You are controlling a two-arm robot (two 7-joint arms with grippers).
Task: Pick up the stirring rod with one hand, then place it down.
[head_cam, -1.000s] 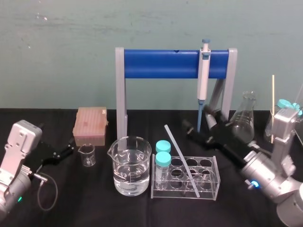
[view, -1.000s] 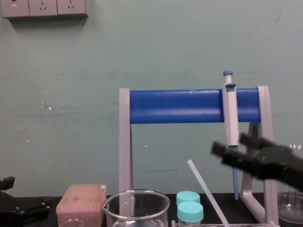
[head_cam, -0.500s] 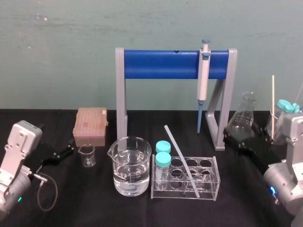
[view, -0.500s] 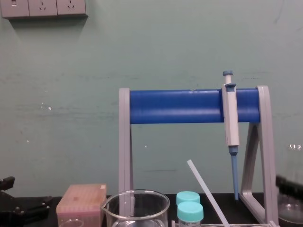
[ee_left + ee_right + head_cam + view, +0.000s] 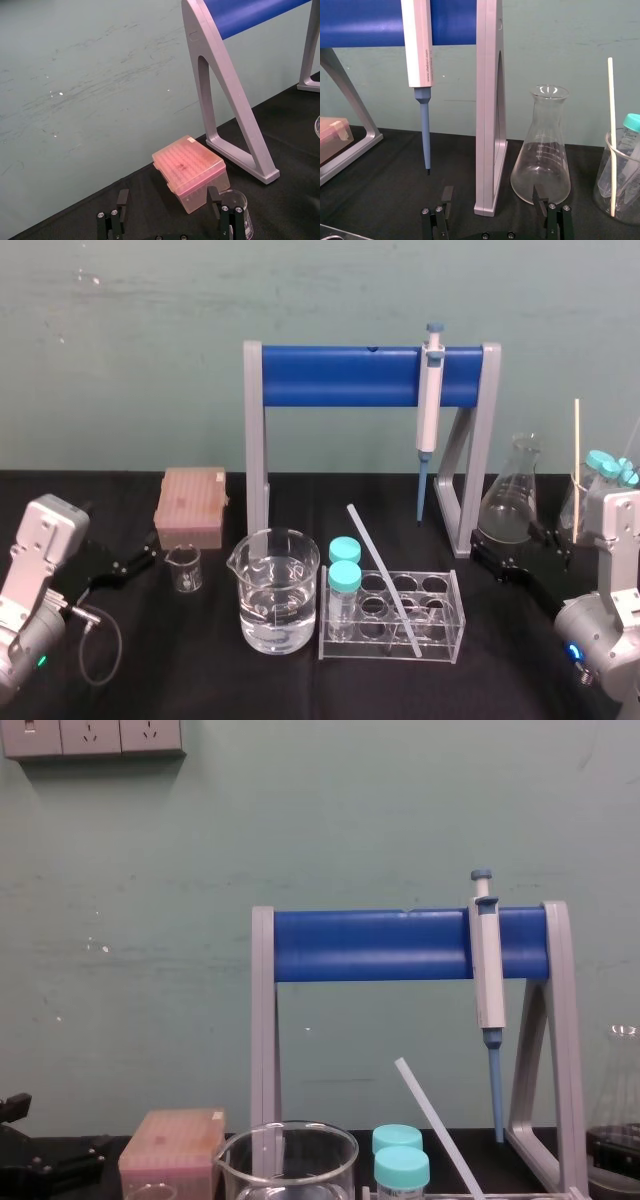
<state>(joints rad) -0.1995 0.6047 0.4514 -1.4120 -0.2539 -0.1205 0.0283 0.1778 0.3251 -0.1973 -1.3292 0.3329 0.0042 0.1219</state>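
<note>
Head view puts the stirring rod (image 5: pixel 385 580) in the clear test-tube rack (image 5: pixel 440 628) at the middle of the black table (image 5: pixel 300 690). Its lower end sits in a front well and its upper end leans back and to the left, above the rack. Two teal-capped tubes (image 5: pixel 344 564) stand at the rack's left end, and a beaker (image 5: pixel 278 590) holding clear liquid is just beside them. From the chest view the rod (image 5: pixel 435 1125) rises at a slant behind the teal caps.

My right gripper (image 5: pixel 500 558) lies low over the table, right of the rack and apart from the rod. It is just in front of the Erlenmeyer flask (image 5: pixel 512 495) and near the right leg of the blue-barred stand (image 5: pixel 340 377), where the pipette (image 5: pixel 429 400) hangs. Through the right wrist view its fingers (image 5: pixel 447 196) stand spread with nothing between them.

My left gripper (image 5: pixel 135 562) rests at the table's left side, pointing toward the pink tip box (image 5: pixel 190 505) and a small beaker (image 5: pixel 184 568). Its fingers (image 5: pixel 122 197) are also apart and hold nothing.
</note>
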